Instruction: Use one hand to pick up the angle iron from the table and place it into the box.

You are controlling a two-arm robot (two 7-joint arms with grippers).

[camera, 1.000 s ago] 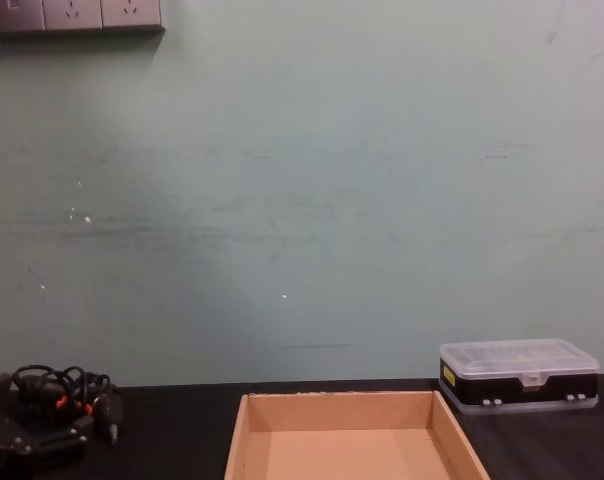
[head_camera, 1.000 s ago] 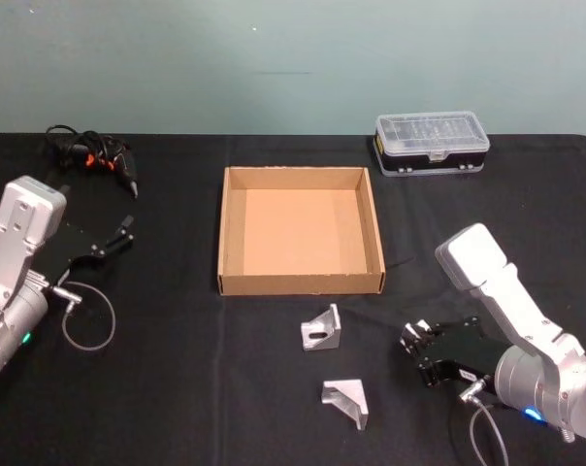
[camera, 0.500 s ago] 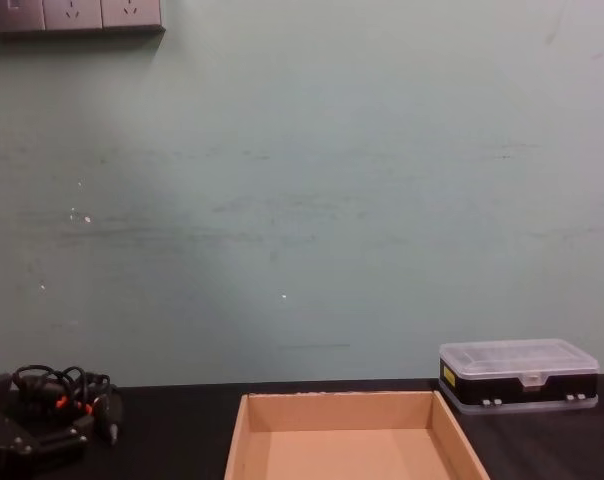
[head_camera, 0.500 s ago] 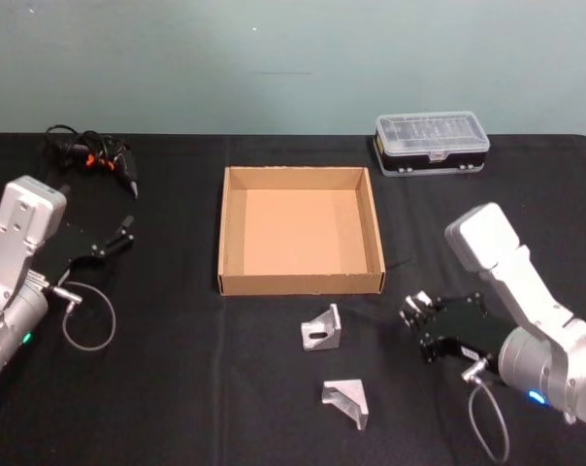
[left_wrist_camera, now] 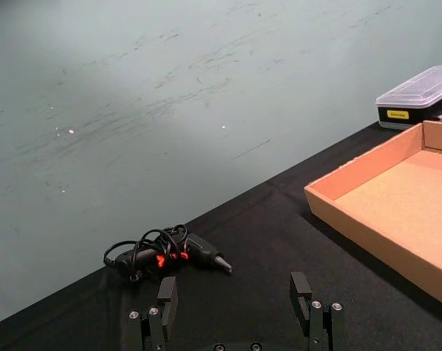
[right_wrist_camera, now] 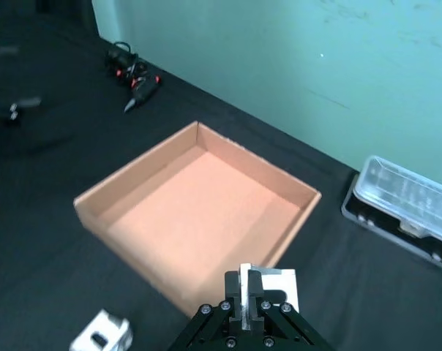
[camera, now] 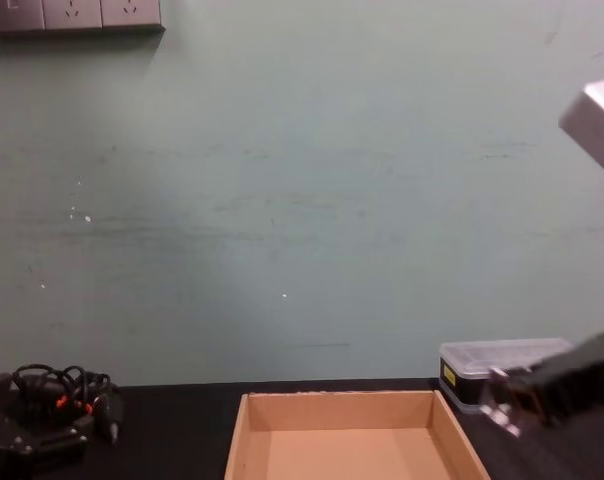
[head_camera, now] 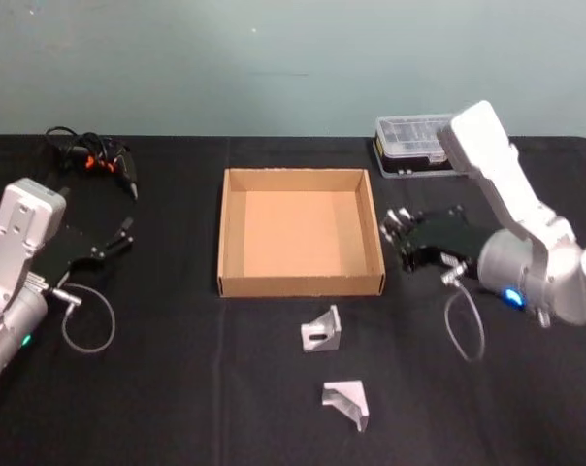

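In the head view, your right gripper hung just right of the box, beside its right wall, fingers pointing left toward it. A spare angle iron and a second spare lay on the table, near of the box. Your left gripper sat parked far left. In the left wrist view, its jaws stood apart, empty. In the right wrist view, the right jaws were clamped on the angle iron, with the open box just ahead and below. In the chest view, that gripper hovered right of the box's right wall, before the plastic case. I judged only a short leftward carry was needed.
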